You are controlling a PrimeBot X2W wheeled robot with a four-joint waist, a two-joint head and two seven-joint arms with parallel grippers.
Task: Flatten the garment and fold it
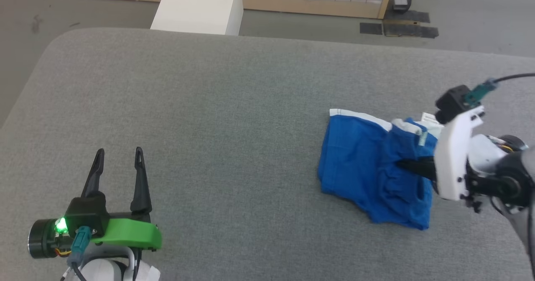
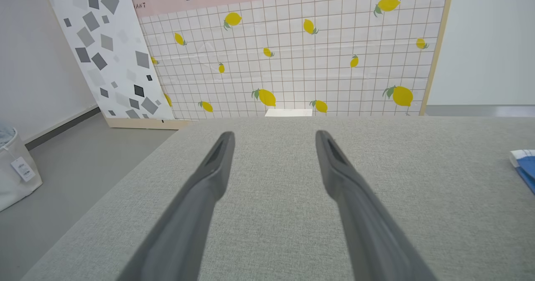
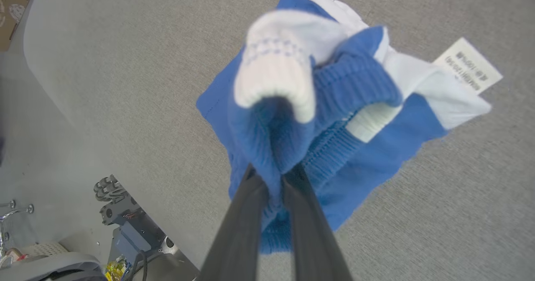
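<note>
Blue garment (image 1: 355, 159) on grey padded surface (image 1: 217, 105)

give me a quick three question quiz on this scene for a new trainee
1. True or false: the right gripper is shut on the garment.
2. Where is the left gripper? A) shut on the garment's hem B) open over the grey surface, apart from the garment C) pinching the garment's middle together with the other gripper
3. What colour is the band along the garment's far edge in the head view?
Key: 1 true; 2 B; 3 white.
</note>
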